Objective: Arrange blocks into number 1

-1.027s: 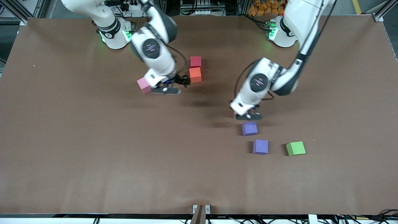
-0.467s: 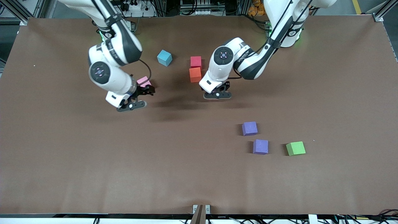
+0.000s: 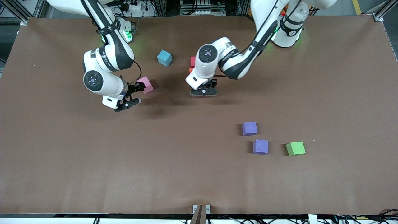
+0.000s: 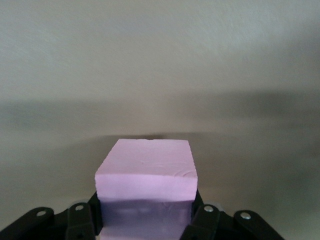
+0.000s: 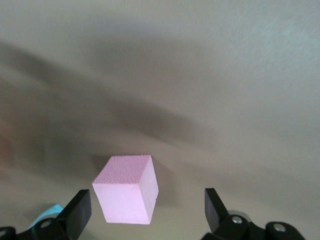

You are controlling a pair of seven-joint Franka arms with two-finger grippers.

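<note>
Small matte pink foam cube [image 3: 145, 84] sits on the table toward the right arm's end, turned askew, top face and two sides showing in the right wrist view [image 5: 128, 195], standing free between the right gripper's [image 5: 145, 212] spread fingers, not touched. 2nd pink foam cube [image 4: 146, 176], same size, clamped between the left gripper's [image 4: 145, 222] fingers, top face level w/ a small dent near one edge; hidden under the wrist in front view. Red foam cube [image 3: 192, 61] & orange foam cube [image 3: 190, 70] only slivers there, orange nearer the camera, just beside red. Two purple foam cubes: one [image 3: 249, 128] farther, one [image 3: 260, 146] nearer, close but apart, each slightly rotated.
</note>
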